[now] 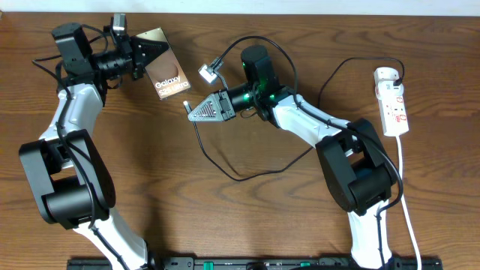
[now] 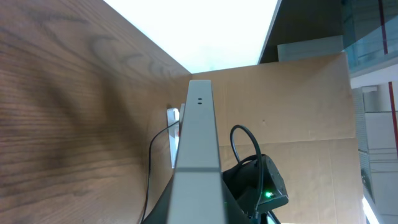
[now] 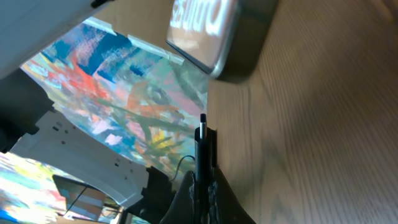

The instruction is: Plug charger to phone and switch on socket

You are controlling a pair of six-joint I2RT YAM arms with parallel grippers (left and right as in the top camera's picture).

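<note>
From overhead, the left end effector (image 1: 146, 54) is closed on one end of the phone (image 1: 166, 71), which is held tilted in the air, left of centre above the tabletop (image 1: 247, 225). Just beside it, the right end effector (image 1: 196, 110) pinches the charger (image 1: 225, 169) near its plug tip (image 1: 187, 105), and the black cable loops away behind it. The socket (image 1: 394, 101) lies well apart at the right edge, with its white cord (image 1: 407, 202) trailing toward the front.

The left wrist view shows the phone (image 2: 199, 137) edge-on – a pale strip running straight out from the camera.

In the right wrist view, the plug tip (image 3: 202, 134) stands clamped between the fingers, pointing at the phone (image 3: 211, 25) – near it, not touching.
</note>
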